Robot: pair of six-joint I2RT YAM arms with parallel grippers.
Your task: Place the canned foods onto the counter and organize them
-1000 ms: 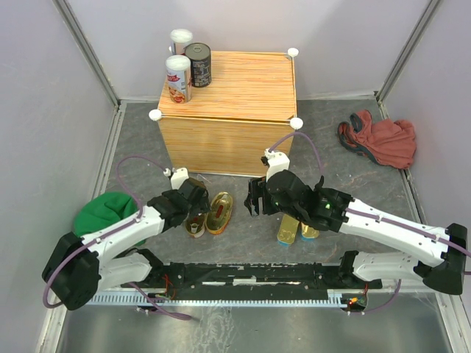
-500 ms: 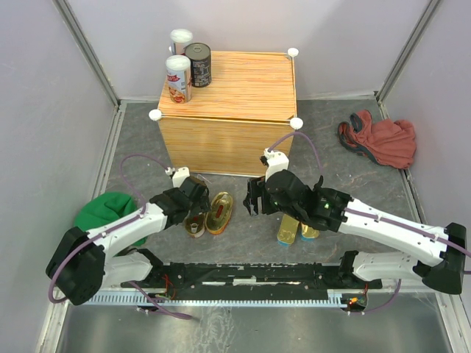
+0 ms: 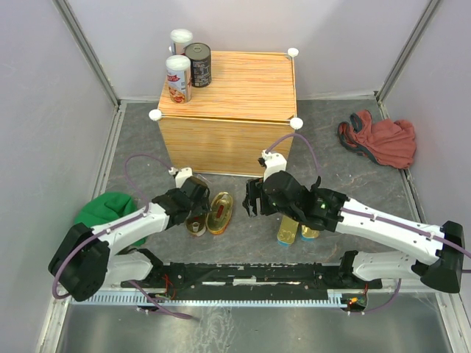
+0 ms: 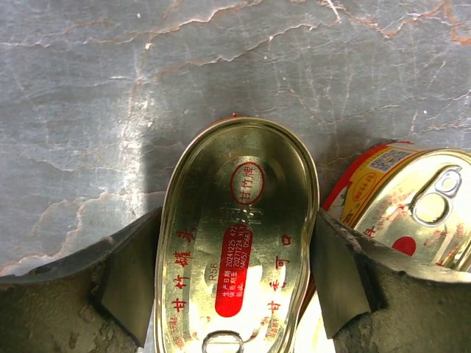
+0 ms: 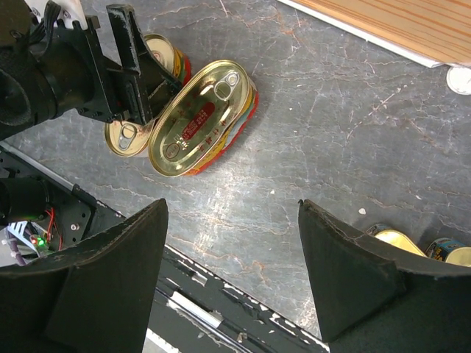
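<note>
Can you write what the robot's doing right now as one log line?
left gripper: shut on oval gold tin | right gripper: open, empty | phase: grasp

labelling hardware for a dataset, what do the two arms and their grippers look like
The left arm and right arm match: white rounded links, bulky black joints and wrists. A thin purple cable loops from each wrist. The left gripper and right gripper each have two broad, wedge-shaped dark grey fingers, matte and scuffed.
</note>
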